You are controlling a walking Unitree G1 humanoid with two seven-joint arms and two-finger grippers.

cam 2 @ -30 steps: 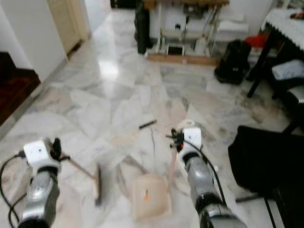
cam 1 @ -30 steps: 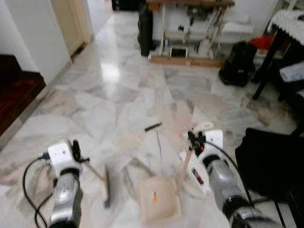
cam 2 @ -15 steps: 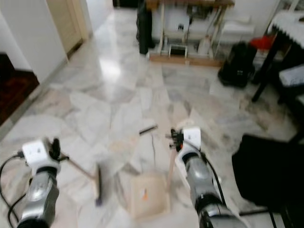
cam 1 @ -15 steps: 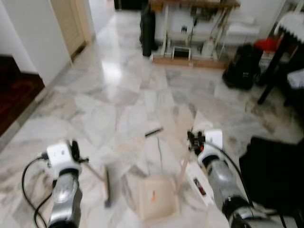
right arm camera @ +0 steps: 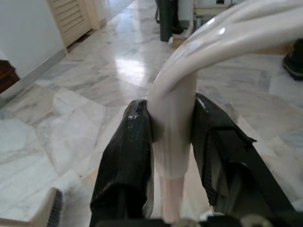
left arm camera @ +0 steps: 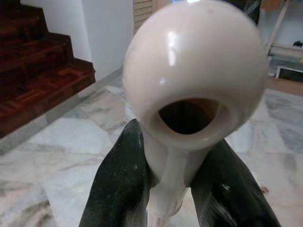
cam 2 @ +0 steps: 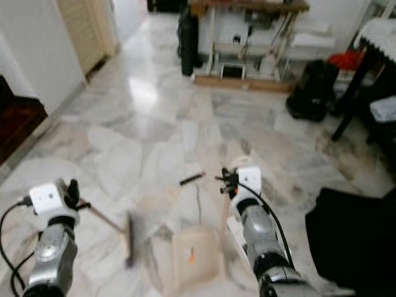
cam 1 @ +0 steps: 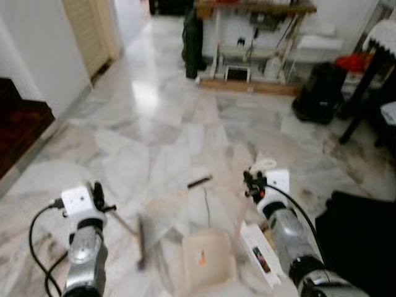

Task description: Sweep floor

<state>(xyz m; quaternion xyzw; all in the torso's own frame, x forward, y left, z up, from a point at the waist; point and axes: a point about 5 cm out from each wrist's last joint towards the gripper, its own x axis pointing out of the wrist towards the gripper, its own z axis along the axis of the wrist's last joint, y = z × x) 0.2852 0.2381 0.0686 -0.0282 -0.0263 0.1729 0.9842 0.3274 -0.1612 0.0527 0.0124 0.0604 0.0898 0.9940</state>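
Observation:
My left gripper (cam 1: 105,208) is shut on the cream broom handle (left arm camera: 194,85), whose rounded end with a hole sits just above the black fingers (left arm camera: 118,184). The broom head (cam 1: 141,244) rests on the marble floor at the lower left. My right gripper (cam 1: 250,183) is shut on the dustpan's upright cream handle (right arm camera: 173,123), between both fingers (right arm camera: 125,156). The beige dustpan (cam 1: 207,260) lies on the floor between the arms. A small dark stick (cam 1: 199,182) lies on the floor just beyond the dustpan.
A white box (cam 1: 260,253) lies by my right arm, and a black mass (cam 1: 365,235) sits at the lower right. A black bag (cam 1: 318,93) and a cluttered table (cam 1: 253,37) stand at the far end. Dark wooden stairs (cam 1: 18,124) and a wall corner (cam 1: 43,55) are on the left.
The whole picture has shifted slightly downward, so the camera has moved. Both grippers keep their hold; the broom and dustpan stay about where they were between the arms.

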